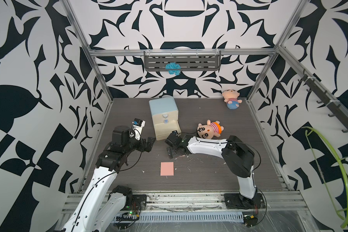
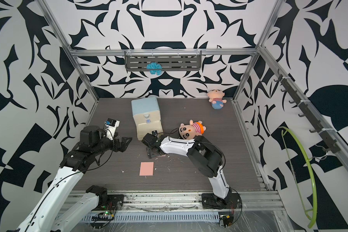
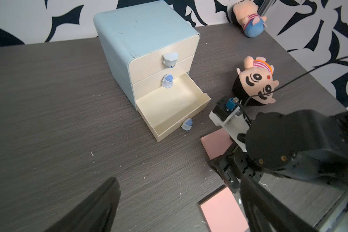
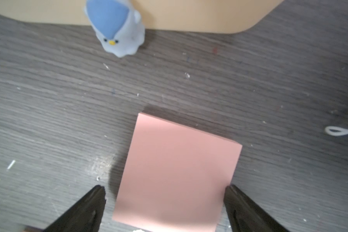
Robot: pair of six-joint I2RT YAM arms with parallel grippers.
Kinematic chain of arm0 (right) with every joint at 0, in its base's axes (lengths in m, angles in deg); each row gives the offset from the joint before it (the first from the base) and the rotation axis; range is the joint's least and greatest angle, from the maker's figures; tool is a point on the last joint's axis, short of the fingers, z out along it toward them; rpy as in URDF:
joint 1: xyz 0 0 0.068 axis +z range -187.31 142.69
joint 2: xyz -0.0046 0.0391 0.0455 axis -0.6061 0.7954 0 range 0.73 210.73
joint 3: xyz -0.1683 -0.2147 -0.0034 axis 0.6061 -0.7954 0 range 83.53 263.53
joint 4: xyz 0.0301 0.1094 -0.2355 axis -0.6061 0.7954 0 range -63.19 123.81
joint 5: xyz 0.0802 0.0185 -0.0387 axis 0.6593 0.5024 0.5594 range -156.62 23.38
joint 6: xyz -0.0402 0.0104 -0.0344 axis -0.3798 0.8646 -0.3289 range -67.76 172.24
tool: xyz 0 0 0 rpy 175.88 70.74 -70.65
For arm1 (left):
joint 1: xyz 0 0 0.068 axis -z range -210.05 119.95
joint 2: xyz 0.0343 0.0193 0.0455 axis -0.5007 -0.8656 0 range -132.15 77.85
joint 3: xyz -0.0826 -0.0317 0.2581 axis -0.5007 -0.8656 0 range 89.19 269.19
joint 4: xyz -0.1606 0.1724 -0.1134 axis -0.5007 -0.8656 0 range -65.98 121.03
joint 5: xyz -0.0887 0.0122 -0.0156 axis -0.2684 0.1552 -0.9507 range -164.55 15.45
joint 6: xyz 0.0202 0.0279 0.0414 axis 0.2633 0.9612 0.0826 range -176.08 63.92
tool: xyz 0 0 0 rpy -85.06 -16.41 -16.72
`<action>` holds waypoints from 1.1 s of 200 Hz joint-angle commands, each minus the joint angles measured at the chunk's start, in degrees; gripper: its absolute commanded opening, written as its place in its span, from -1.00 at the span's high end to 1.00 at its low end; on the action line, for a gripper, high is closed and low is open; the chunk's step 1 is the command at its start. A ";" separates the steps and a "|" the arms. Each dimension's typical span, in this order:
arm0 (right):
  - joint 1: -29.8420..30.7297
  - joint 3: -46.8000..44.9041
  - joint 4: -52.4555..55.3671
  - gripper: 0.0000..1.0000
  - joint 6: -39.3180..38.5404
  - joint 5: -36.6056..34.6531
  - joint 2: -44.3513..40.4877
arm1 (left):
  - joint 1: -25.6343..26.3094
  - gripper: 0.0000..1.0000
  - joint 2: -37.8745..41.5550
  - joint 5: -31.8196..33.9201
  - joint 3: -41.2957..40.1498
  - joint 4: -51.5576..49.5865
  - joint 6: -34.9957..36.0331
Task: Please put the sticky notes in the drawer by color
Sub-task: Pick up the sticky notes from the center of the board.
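Two pads: both pink, both flat on the surface (image 1: 199, 178). We've got a front pad (image 1: 167, 169) and a back pad (image 4: 175, 170), lying apart from each other.
Front pad: out in the open, nearer the arm bases, nothing touching it.
Back pad: just in front of the pulled-out bottom drawer (image 3: 169, 104), right under the right wrist.
Right jaws: apart and down at the surface, straddling the back pad. One tip meets its edge and the other leaves a strip of bare surface, so we call no clamp.
Left jaws: spread wide, holding nothing, hanging beside the chest (image 1: 163, 109).
Chest: top two drawers shut, bottom drawer open, and we see only its cream floor.
Knob (image 4: 117, 30): a little blue penguin on that drawer's front, near the back pad.
Dolls: one doll (image 1: 210, 129) lies beside the right arm, and another doll (image 1: 232, 99) sits in the far corner.
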 commanded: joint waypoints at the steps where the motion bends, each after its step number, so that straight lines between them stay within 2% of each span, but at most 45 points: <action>1: 0.22 1.10 0.30 -0.88 2.63 0.52 -0.08 | -0.18 -0.99 2.40 -1.27 -2.03 -2.16 6.22; 40: 0.18 0.65 2.06 -0.80 4.18 -2.54 0.15 | -0.16 -0.99 6.09 -1.26 -4.78 0.16 9.10; 65: 0.18 0.76 3.35 -0.94 4.53 -4.79 -0.68 | -0.18 -0.99 6.76 -1.15 -5.39 0.26 9.47; 97: 0.18 1.02 4.49 -0.96 4.62 -6.36 -1.18 | -0.18 -0.99 6.17 -1.32 -5.53 -0.02 9.73; 136: 0.10 1.02 4.08 -0.98 4.68 -4.92 0.00 | -0.16 -1.00 5.83 -1.55 -5.61 0.51 9.82; 180: -0.26 1.27 2.97 -0.78 5.13 -5.04 1.80 | -0.16 -0.99 5.63 -1.93 -5.84 0.71 9.91; 220: -0.26 0.76 2.06 -0.71 4.90 -4.78 2.29 | -0.18 -0.99 5.35 -2.68 -5.83 0.03 10.39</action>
